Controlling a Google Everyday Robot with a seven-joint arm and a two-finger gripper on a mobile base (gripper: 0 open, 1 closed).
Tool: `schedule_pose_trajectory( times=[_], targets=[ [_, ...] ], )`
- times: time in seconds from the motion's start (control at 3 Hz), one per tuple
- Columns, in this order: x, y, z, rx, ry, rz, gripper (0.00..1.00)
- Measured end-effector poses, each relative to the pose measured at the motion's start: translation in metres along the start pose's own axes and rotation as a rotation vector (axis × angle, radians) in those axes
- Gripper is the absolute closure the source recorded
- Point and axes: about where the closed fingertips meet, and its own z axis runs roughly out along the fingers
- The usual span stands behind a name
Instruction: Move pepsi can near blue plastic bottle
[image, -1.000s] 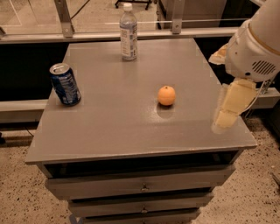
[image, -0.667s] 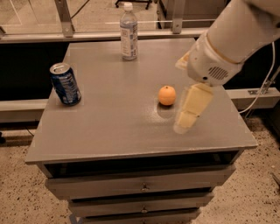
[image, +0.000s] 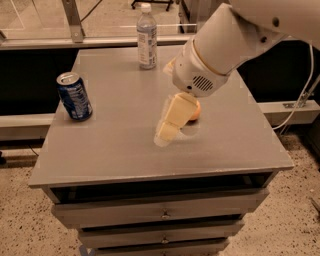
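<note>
The pepsi can (image: 74, 96), dark blue with a silver top, stands upright at the left side of the grey table (image: 120, 145). The blue plastic bottle (image: 146, 37), clear with a white cap and pale label, stands upright at the table's far edge. My gripper (image: 167, 131) hangs from the white arm over the middle of the table, to the right of the can and in front of the bottle, holding nothing that I can see.
An orange fruit (image: 195, 113) lies just right of the gripper, partly hidden by it. Drawers (image: 160, 212) sit below the tabletop. A white cable (image: 300, 97) runs at the right. A metal rail (image: 75, 22) stands behind the table.
The arm has swung left from the table's right edge to over its middle, now partly covering the orange. The can and the bottle have not moved.
</note>
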Motion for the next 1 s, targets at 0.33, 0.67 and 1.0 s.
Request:
schedule_pose_trajectory(
  times=[0.33, 0.67, 1.0],
  targets=[
    [-0.028, 0.002, 0.024, -0.019, -0.089, -0.021, 0.0],
    [-0.064, -0.003, 0.049, -0.023, -0.194, -0.041, 0.0],
    [-0.104, -0.008, 0.075, -0.035, -0.325, -0.05, 0.0]
  ],
)
